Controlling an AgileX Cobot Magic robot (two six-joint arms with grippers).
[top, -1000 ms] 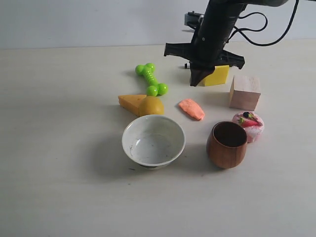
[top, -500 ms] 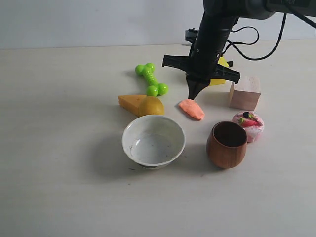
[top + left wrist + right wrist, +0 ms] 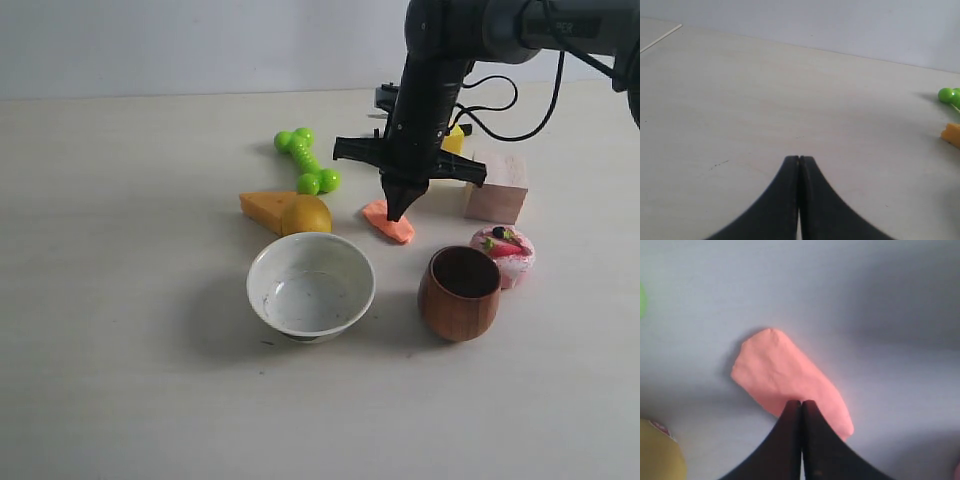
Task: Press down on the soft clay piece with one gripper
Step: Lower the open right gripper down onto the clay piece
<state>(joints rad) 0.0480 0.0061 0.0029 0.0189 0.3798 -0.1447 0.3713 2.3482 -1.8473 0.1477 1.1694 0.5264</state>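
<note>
Salmon-orange clay (image 3: 785, 377) lies flat on the table (image 3: 140, 380), between the yellow ball (image 3: 306, 214) and the wooden block (image 3: 497, 190), just beyond the bowl (image 3: 256, 292). My right pincer (image 3: 397, 212) stands over it with its fingers pressed together into one blunt point, gripping nothing. My left pincer (image 3: 799, 159) is likewise closed and empty, off over bare table.

My worry is where the point could go. In the wrist view it meets the clay about the middle of its length, not at one end. If I push down here, the tip could still slide off onto the table, or shove the lump sideways instead of flattening it. An end might also lift.

I think the tip is at the surface, but neither view shows clearly whether it touches, so I could misjudge how much travel is left and drive hard into the tabletop through such a thin piece.

Soft clay may also cling to my fingers and come up with them when I lift.

My cross-piece reaches toward the block. A sideways correction could knock it.
</note>
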